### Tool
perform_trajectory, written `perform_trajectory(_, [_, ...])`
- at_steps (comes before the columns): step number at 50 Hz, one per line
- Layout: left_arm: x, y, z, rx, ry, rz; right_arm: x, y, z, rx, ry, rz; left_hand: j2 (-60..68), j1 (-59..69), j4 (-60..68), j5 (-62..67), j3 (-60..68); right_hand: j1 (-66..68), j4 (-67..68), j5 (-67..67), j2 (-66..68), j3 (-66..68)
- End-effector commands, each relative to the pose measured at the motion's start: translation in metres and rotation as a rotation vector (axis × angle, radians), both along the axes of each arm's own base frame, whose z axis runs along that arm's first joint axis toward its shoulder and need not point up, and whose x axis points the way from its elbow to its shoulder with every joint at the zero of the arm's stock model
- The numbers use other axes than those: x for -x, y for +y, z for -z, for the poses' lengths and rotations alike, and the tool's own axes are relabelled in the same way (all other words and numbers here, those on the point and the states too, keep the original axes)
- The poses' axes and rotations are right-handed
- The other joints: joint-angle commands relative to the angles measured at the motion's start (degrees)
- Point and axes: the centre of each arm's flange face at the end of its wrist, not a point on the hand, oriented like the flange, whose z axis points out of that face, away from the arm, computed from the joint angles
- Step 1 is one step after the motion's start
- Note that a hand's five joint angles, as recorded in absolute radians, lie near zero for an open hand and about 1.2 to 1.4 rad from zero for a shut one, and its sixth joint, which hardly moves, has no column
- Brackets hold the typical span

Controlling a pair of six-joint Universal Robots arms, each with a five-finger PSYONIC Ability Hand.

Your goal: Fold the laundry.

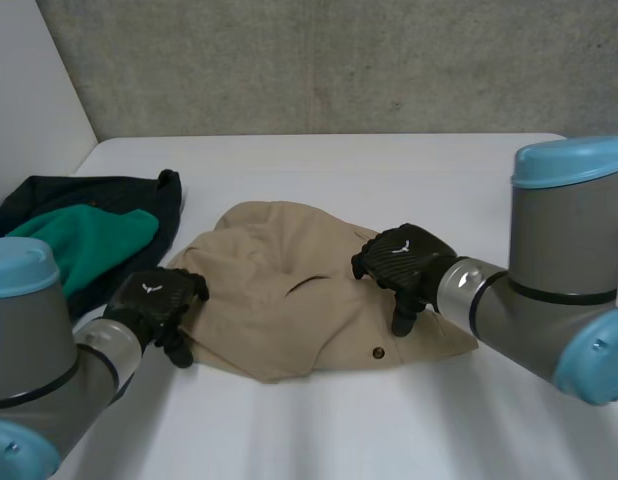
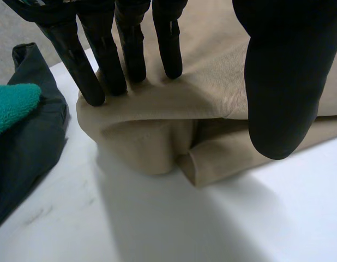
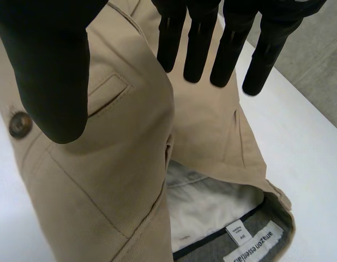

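Tan trousers (image 1: 289, 300) lying crumpled mid-surface (image 1: 389, 430), a dark button (image 1: 378, 352) showing near their front right edge. Left hand (image 1: 157, 300) resting at the trousers' left edge, fingers angling down toward the surface. Right hand (image 1: 404, 258) sitting on the trousers' right part, one finger pointing down onto the cloth beside the button. Dark garment (image 1: 109, 195) lying at the far left, a green garment (image 1: 89, 240) bunching on top of it. Grey wall (image 1: 339, 60) standing behind.

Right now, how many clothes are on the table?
3. The tan trousers lie in the middle. A dark garment is bunched to the robot's left of them, and a green garment lies on top of it. More may be hidden underneath.
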Motion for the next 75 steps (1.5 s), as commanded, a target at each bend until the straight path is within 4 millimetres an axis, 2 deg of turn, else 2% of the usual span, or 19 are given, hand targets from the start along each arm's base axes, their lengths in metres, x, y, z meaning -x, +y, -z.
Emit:
perform_trajectory(1, [0.01, -0.031, 0.008, 0.065, -0.009, 0.006, -0.011, -0.018, 0.015, 0.035, 0.012, 0.025, 1.23, 1.02, 1.91, 2.04, 0.89, 31.28, 31.19, 30.85, 31.48, 31.48])
perform_trajectory(4, [0.015, -0.041, 0.012, 0.082, -0.019, 0.02, -0.016, -0.024, 0.015, 0.06, 0.006, 0.031, 2.41, 2.19, 3.09, 3.21, 2.06, 50.58, 50.49, 50.16, 50.79, 50.78])
perform_trajectory(8, [0.024, -0.06, 0.021, 0.108, -0.053, 0.05, -0.025, -0.032, 0.014, 0.101, -0.01, 0.02, 5.42, 5.21, 6.1, 6.23, 5.08, 50.62, 50.53, 50.2, 50.83, 50.82])
perform_trajectory(12, [0.038, -0.081, 0.02, 0.167, -0.067, 0.086, -0.035, -0.037, 0.011, 0.159, -0.016, -0.005, 33.45, 33.23, 34.13, 34.25, 33.1, 50.62, 50.53, 50.2, 50.83, 50.82])
perform_trajectory(13, [0.043, -0.092, 0.014, 0.211, -0.069, 0.086, -0.039, -0.042, 0.008, 0.196, -0.02, -0.009, 55.01, 54.8, 55.69, 55.82, 54.67, 50.62, 50.53, 50.2, 50.83, 50.82])
perform_trajectory(15, [0.048, -0.105, -0.001, 0.275, -0.057, 0.083, -0.043, -0.048, 0.002, 0.243, -0.024, -0.012, 55.71, 55.5, 56.4, 56.52, 55.37, 50.62, 50.53, 50.2, 50.83, 50.82])
perform_trajectory(19, [0.053, -0.138, -0.061, 0.48, 0.004, 0.034, -0.053, -0.072, -0.033, 0.44, -0.075, 0.031, 55.71, 55.5, 56.4, 56.52, 55.37, 50.62, 50.53, 50.2, 50.83, 50.82])
perform_trajectory(20, [0.051, -0.151, -0.092, 0.578, 0.045, 0.0, -0.055, -0.078, -0.045, 0.499, -0.098, 0.049, 55.71, 55.5, 56.4, 56.52, 55.37, 50.62, 50.53, 50.2, 50.83, 50.82])
perform_trajectory(28, [0.039, -0.158, -0.239, 0.993, 0.39, -0.052, -0.047, -0.106, -0.199, 1.17, -0.585, 0.26, 55.71, 55.5, 56.4, 56.52, 55.37, 50.62, 50.53, 50.2, 50.83, 50.82])
perform_trajectory(33, [0.036, -0.141, -0.275, 1.042, 0.513, 0.016, -0.043, -0.092, -0.219, 1.332, -0.692, 0.22, 55.71, 55.5, 56.4, 56.52, 55.37, 50.62, 50.53, 50.2, 50.83, 50.82])
perform_trajectory(39, [0.031, -0.131, -0.249, 0.889, 0.49, 0.032, -0.042, -0.087, -0.18, 1.213, -0.571, 0.184, 55.71, 55.5, 56.4, 56.52, 55.37, 50.62, 50.53, 50.2, 50.83, 50.82])
perform_trajectory(47, [0.022, -0.093, -0.135, 0.503, 0.32, 0.022, -0.029, -0.069, -0.072, 0.849, -0.261, 0.15, 55.71, 55.5, 56.4, 56.52, 55.37, 50.62, 50.53, 50.2, 50.83, 50.82])
perform_trajectory(52, [0.022, -0.047, -0.049, 0.265, 0.165, 0.114, -0.011, -0.044, 0.007, 0.557, -0.081, 0.127, 55.71, 55.5, 56.4, 56.52, 55.37, 50.62, 50.53, 50.2, 50.83, 50.82])
perform_trajectory(56, [0.02, -0.022, -0.008, 0.151, 0.075, 0.177, -0.002, -0.024, 0.04, 0.406, 0.004, 0.109, 55.71, 55.5, 56.4, 56.52, 55.37, 50.62, 50.53, 50.2, 50.83, 50.82])
perform_trajectory(63, [0.012, -0.004, 0.001, 0.077, 0.028, 0.177, 0.006, -0.001, 0.042, 0.272, 0.067, 0.089, 55.71, 55.5, 56.4, 56.52, 55.37, 50.62, 50.53, 50.2, 50.83, 50.82])
perform_trajectory(66, [0.011, -0.004, -0.008, 0.1, 0.039, 0.175, 0.011, 0.004, 0.028, 0.243, 0.082, 0.092, 40.48, 40.26, 41.16, 41.29, 40.14, 20.09, 20.0, 19.66, 20.29, 20.29])
perform_trajectory(67, [0.01, -0.003, -0.014, 0.114, 0.045, 0.176, 0.013, 0.005, 0.019, 0.24, 0.078, 0.099, 24.94, 24.72, 25.62, 25.75, 24.6, -3.33, -3.42, -3.75, -3.12, -3.13])
perform_trajectory(68, [0.01, -0.003, -0.017, 0.124, 0.049, 0.175, 0.014, 0.004, 0.014, 0.242, 0.07, 0.105, 16.29, 16.08, 16.97, 17.1, 15.95, -8.72, -8.81, -9.15, -8.52, -8.53])
perform_trajectory(75, [0.004, 0.004, -0.04, 0.153, 0.043, 0.146, 0.019, -0.013, -0.031, 0.288, -0.03, 0.171, 1.74, 1.52, 2.42, 2.55, 1.39, -11.97, -12.06, -12.4, -11.77, -11.78])
